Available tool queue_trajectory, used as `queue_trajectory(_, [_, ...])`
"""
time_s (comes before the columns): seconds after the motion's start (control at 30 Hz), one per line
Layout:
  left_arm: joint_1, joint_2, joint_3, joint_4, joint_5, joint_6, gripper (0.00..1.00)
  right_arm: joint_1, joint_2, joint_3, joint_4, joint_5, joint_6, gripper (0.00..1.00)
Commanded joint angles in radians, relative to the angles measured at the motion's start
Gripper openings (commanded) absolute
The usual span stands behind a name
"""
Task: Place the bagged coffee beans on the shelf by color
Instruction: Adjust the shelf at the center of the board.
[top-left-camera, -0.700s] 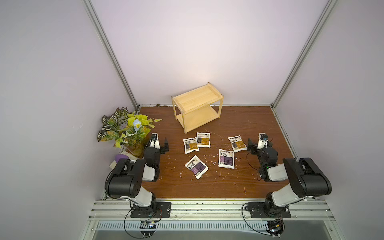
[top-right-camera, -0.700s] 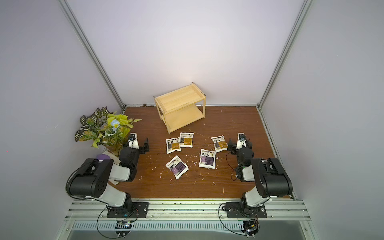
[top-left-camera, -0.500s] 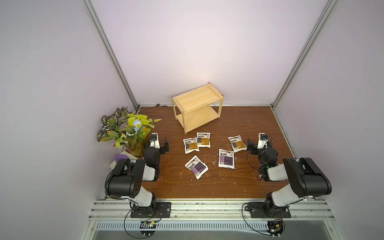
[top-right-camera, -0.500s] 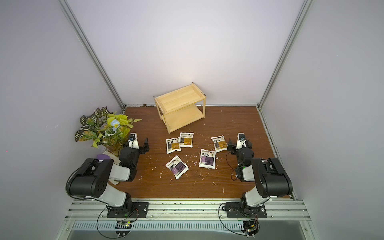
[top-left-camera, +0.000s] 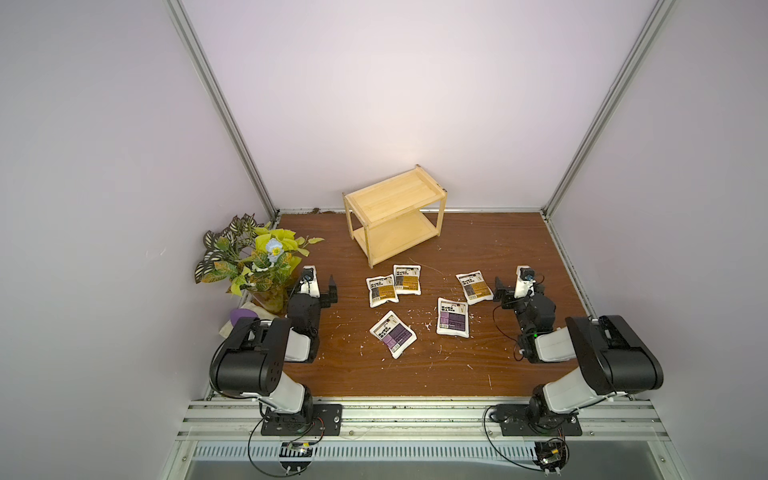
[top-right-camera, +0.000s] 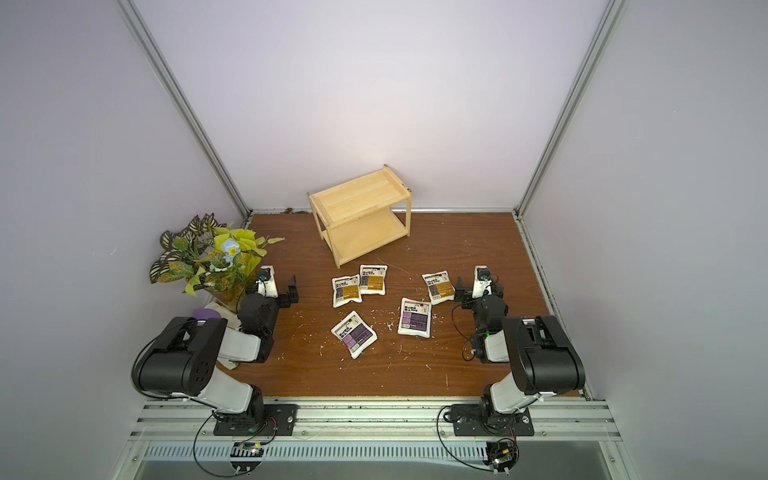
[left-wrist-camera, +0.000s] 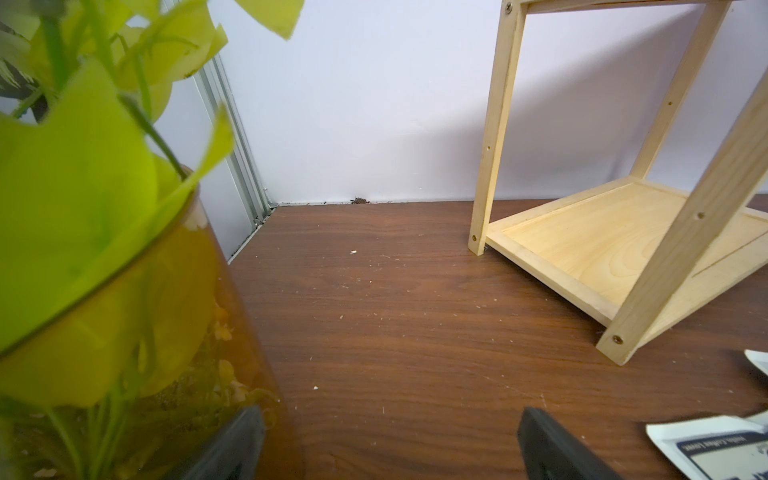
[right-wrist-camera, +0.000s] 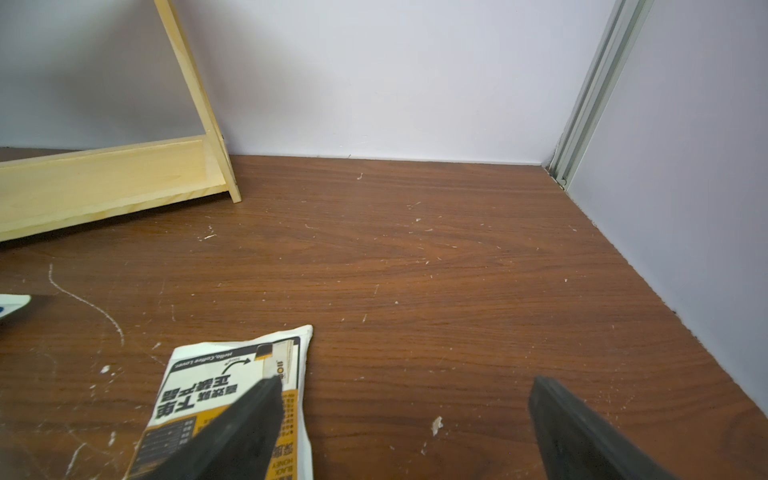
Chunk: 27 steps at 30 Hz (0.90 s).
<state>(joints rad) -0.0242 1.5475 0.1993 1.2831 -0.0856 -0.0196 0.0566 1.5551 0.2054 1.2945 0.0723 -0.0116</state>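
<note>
Pouches (top-left-camera: 453, 323) scattered; plant (left-wrist-camera: 83, 208) perhaps touching left gripper (left-wrist-camera: 388, 417).

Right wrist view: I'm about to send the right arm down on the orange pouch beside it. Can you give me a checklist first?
1. Are the right jaws open? Ok, they are spread wide.
2. Does the orange pouch lie flat on the table with nothing on top? Ok.
3. Is the pouch centred between the jaws? Not ok: one jaw is over its label, the other over bare wood.
4. Is the shelf free? Ok, no pouch shows on either board in both top views.
5. Are the left jaws open and touching no pouch? Ok.
6. Are the left jaws clear of the plant vase? Cannot tell.
</note>
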Motion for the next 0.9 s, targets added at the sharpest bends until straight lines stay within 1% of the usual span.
queue_trajectory(0.0, [0.013, -0.001, 0.007, 0.022, 0.009, -0.003, 0.99, -0.002, -0.007, 0.008, 0.041, -0.006, -0.013, 0.99])
queue_trajectory(0.27, [0.013, 0.0, 0.005, 0.025, 0.009, -0.004, 1.0, -0.001, -0.008, 0.009, 0.039, -0.006, -0.011, 1.0])
queue_trajectory(0.5, [0.013, 0.004, 0.008, 0.028, 0.007, -0.002, 0.99, -0.003, -0.008, 0.009, 0.039, 0.017, -0.002, 1.0])
queue_trajectory(0.57, [0.013, -0.017, 0.009, 0.021, 0.039, 0.015, 0.99, 0.0, -0.043, 0.006, 0.021, 0.046, 0.01, 1.0])
queue_trajectory(0.6, [0.012, -0.04, 0.027, -0.037, 0.065, 0.026, 0.99, 0.0, -0.083, 0.02, -0.041, 0.054, 0.01, 0.99])
queue_trajectory(0.63, [0.011, -0.057, 0.046, -0.082, 0.059, 0.026, 0.99, -0.001, -0.124, 0.051, -0.131, 0.065, 0.012, 1.0])
queue_trajectory(0.73, [0.0, -0.106, 0.072, -0.165, 0.007, 0.019, 0.99, 0.0, -0.2, 0.155, -0.395, 0.091, 0.055, 0.99])
queue_trajectory(0.77, [-0.012, -0.125, 0.074, -0.179, -0.021, 0.024, 1.0, -0.001, -0.215, 0.186, -0.446, 0.109, 0.095, 1.0])
queue_trajectory(0.87, [-0.087, -0.198, 0.094, -0.254, -0.113, 0.074, 1.0, -0.003, -0.255, 0.272, -0.649, 0.165, 0.301, 0.99])
